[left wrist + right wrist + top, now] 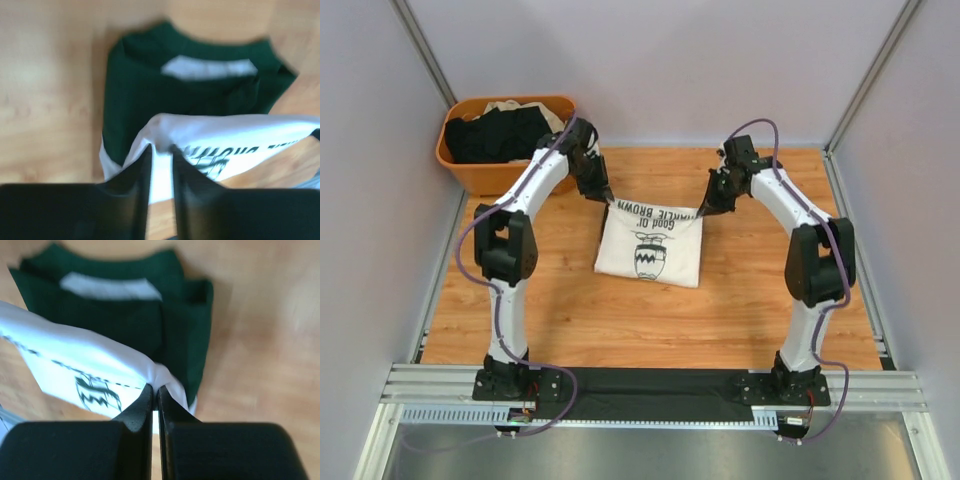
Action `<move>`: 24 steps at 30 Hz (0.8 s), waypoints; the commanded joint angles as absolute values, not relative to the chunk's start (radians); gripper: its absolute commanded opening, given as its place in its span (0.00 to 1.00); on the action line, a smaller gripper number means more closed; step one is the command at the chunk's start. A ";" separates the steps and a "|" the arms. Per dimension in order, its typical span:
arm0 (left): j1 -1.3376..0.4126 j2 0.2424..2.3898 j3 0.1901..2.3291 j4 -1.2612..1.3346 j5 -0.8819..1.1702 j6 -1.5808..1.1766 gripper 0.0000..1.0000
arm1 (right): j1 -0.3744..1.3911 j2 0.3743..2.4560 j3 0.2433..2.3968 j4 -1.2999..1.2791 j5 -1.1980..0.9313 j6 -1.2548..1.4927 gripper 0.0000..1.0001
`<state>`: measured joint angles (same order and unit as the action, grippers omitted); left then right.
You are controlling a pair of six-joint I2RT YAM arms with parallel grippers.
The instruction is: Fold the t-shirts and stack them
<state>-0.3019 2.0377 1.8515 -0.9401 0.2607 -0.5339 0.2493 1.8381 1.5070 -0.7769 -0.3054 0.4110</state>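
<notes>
The white t-shirt (650,250) with black Charlie Brown print lies at the table's middle, its far edge lifted between both grippers. My left gripper (608,203) holds the far left corner. In the left wrist view its jaws (161,149) stand slightly apart with white cloth (240,137) bunched between the tips, above the dark green sleeves and collar (165,95). My right gripper (703,213) holds the far right corner. In the right wrist view it (155,387) is shut tight on a pinch of white cloth (75,360) over the green part (125,315).
An orange basket (480,172) stands at the far left corner, holding black shirts (500,135) and a beige one (515,107). Grey walls enclose the wooden table (570,320). A black strip and rail run along the near edge.
</notes>
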 commanded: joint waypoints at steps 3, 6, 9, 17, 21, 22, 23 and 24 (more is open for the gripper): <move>-0.196 2.448 2.470 -1.046 0.425 -0.549 0.80 | 0.147 2.209 1.956 -0.872 -0.290 0.460 0.11; -0.187 2.501 2.648 -1.129 0.468 -0.561 1.00 | 0.127 2.270 2.167 -1.006 -0.304 0.479 0.53; -0.190 2.262 2.270 -0.939 0.462 -0.551 1.00 | 0.141 2.133 1.993 -0.902 -0.267 0.471 0.96; -0.213 1.981 1.956 -0.902 0.437 -0.520 1.00 | 0.138 1.957 1.562 -0.649 -0.385 0.420 0.99; -0.248 1.889 1.925 -0.959 0.397 -0.482 1.00 | 0.124 1.994 1.554 -0.583 -0.414 0.400 0.99; -0.258 1.863 1.884 -0.962 0.388 -0.479 0.99 | 0.120 2.012 1.568 -0.581 -0.419 0.397 0.97; -0.261 1.803 1.856 -0.962 0.382 -0.476 0.99 | 0.114 2.029 1.583 -0.580 -0.428 0.391 0.96; -0.264 1.772 1.826 -0.962 0.374 -0.469 0.99 | 0.104 2.067 1.624 -0.578 -0.439 0.385 0.95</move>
<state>-0.2443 1.8908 1.8820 -0.9257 0.4015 -0.5095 0.1295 2.0106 1.5578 -0.6659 -0.3885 0.4194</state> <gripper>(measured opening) 0.991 0.957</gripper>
